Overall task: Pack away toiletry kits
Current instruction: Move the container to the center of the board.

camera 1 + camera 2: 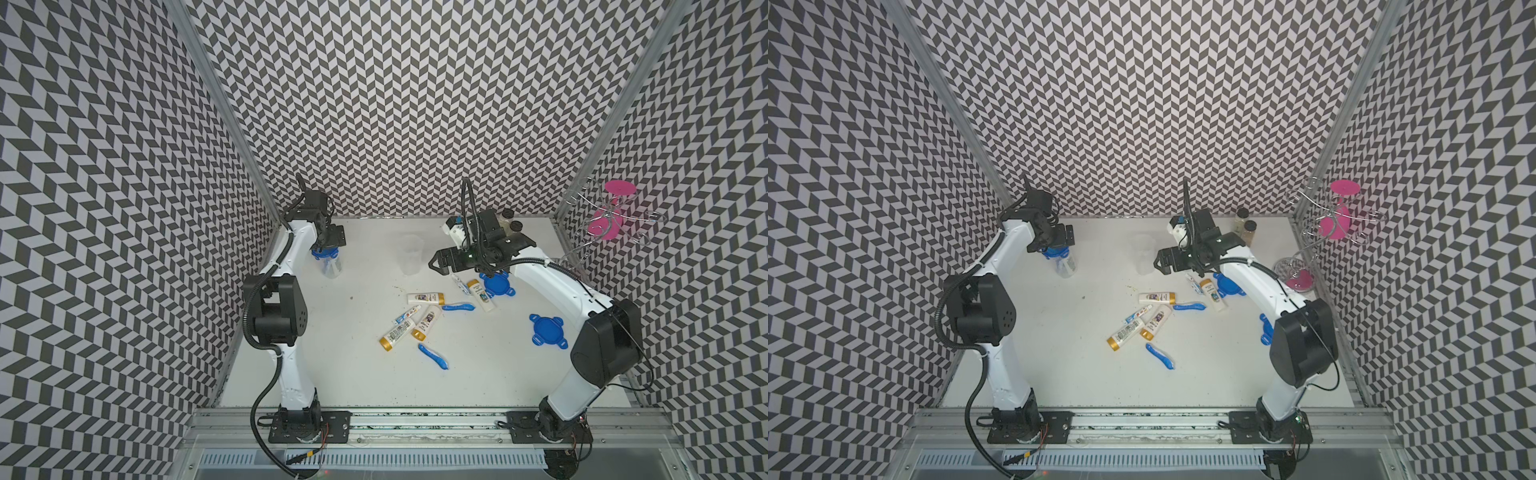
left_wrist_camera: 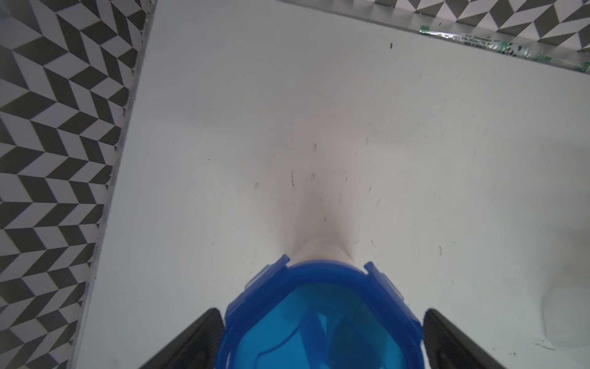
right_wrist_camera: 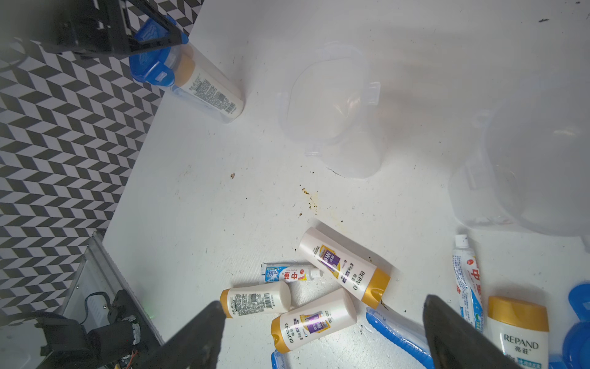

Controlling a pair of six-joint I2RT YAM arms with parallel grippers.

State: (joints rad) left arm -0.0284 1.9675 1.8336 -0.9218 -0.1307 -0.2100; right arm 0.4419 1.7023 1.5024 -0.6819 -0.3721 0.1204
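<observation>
A clear cup with a blue lid (image 1: 328,261) stands at the far left, with a gold-capped white tube inside (image 3: 204,86). My left gripper (image 2: 322,311) is open, its fingers either side of the lid (image 2: 319,313) with thin gaps. My right gripper (image 1: 432,264) hovers open and empty beside an empty clear cup (image 1: 411,259). A second empty cup (image 3: 526,166) shows blurred in the right wrist view. Loose white tubes (image 1: 426,298), toothpaste tubes (image 1: 407,313) and blue toothbrushes (image 1: 434,356) lie mid-table in both top views. Two blue lids (image 1: 548,330) lie to the right.
Two black-capped spice jars (image 1: 1246,226) stand at the back right behind my right arm. A wire stand with pink discs (image 1: 611,220) fills the right back corner. Patterned walls close in the table on three sides, the left one near the lidded cup.
</observation>
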